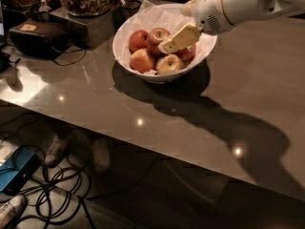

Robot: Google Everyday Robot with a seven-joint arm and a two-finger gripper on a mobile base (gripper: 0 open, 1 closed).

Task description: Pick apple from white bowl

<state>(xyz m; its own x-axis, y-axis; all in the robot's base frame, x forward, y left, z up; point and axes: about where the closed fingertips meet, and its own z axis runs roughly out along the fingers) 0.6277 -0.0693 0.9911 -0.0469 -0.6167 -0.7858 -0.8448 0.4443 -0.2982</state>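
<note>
The white bowl [128, 27], lined with crinkled white paper, stands on the grey table and holds several apples. A glossy red apple [156, 34] with a yellowish stem dimple lies at the back middle. Another red apple [137, 39] lies to its left, and a reddish-yellow one [143, 60] and a yellow-green one [169, 64] lie in front. One more red apple [188, 53] is partly hidden by the arm. My gripper [177, 38] reaches in from the upper right. It hangs just over the bowl's middle, and its cream tip is right beside the glossy red apple.
A black device [39, 37] with a cable sits at the table's left. Dark containers of snacks [88, 1] stand behind the bowl's left side. The table's front edge [143, 149] runs diagonally. Below it, cables [57, 185] and a blue box [12, 171] lie on the floor.
</note>
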